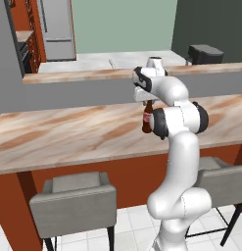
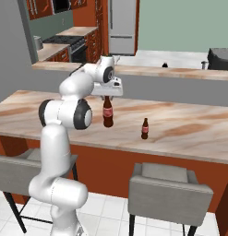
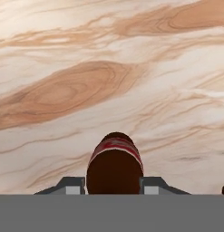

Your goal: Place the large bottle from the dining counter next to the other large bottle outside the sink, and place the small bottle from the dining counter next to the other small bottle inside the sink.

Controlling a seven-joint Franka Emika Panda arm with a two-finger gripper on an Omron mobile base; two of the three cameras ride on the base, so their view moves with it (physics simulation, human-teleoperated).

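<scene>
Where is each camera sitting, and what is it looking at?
Left base view: behind the arm on its left, facing the dining counter; the white arm rises at lower right.
Right base view: behind on the right, same counter; the arm rises at lower left, the gripper at the large bottle, the small bottle standing apart.
Hand view: on the hand, looking down the large bottle between the fingertips.
All views share the large bottle and counter.

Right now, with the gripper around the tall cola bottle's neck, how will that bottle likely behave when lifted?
The large bottle looks rigid, so it probably won't flex. It's tall, narrow and gripped by the gripper high at the neck, so it may swing or tip. Its smooth round surface could slip.
</scene>
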